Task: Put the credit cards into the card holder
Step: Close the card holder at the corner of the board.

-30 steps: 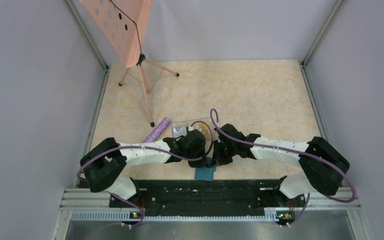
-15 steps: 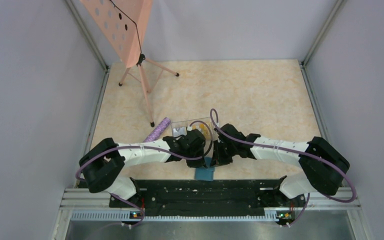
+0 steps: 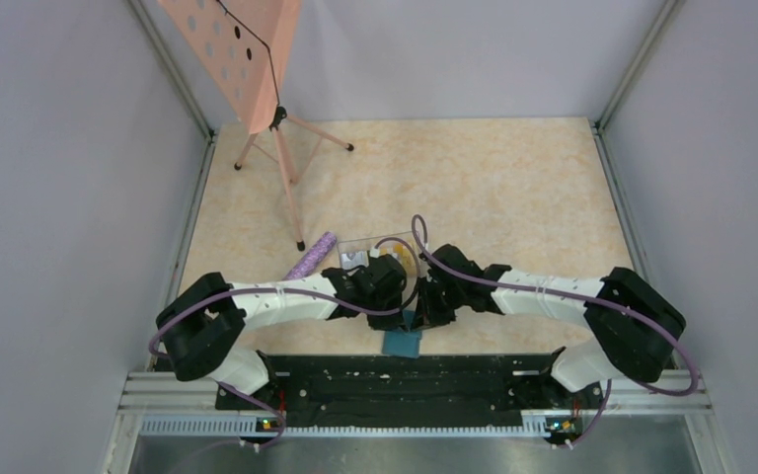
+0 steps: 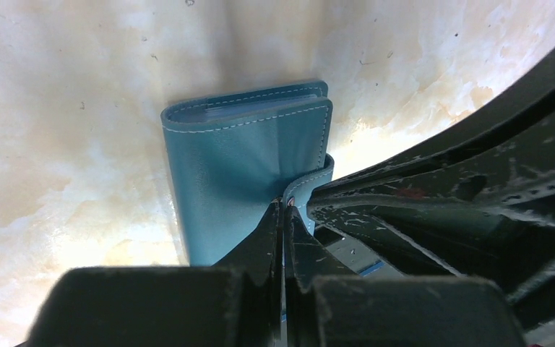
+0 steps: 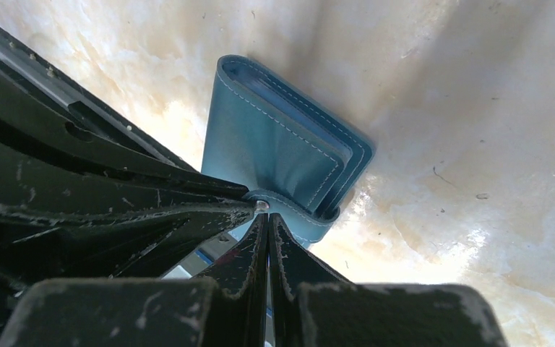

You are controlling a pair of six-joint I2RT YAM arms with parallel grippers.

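Teal card holder | flat, folded | snap tab toward left claw, right claw

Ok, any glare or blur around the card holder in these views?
Top external: even light, sharp, card holder partly covered. Left wrist: holder crisp, table glares in patches, left gripper blurs near the lens. Right wrist: glare beside the holder.

Beige marbled table, teal card holder
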